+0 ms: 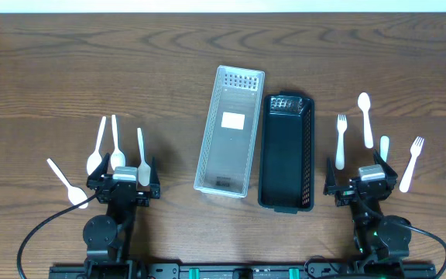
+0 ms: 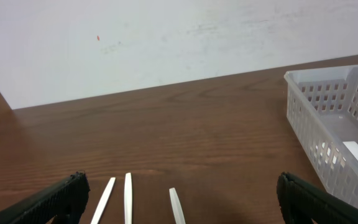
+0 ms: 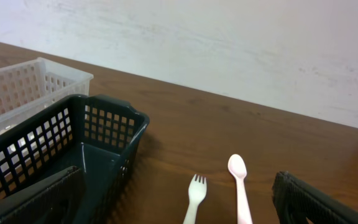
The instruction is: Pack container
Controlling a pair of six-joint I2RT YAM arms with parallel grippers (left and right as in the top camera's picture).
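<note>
Black basket (image 3: pixel 48 146) at left in the right wrist view; clear basket (image 2: pixel 328 118) at right in the left

Your lab test bench, seemingly: wood-grain table (image 1: pixel 60 70); blank white wall (image 2: pixel 197 37); black mounting rail (image 1: pixel 231 272) along the near edge.

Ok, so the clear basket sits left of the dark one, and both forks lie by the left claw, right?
Not quite: the forks lie by the right claw, as the overhead view shows. Only spoons lie by the left claw. The rest holds.
</note>
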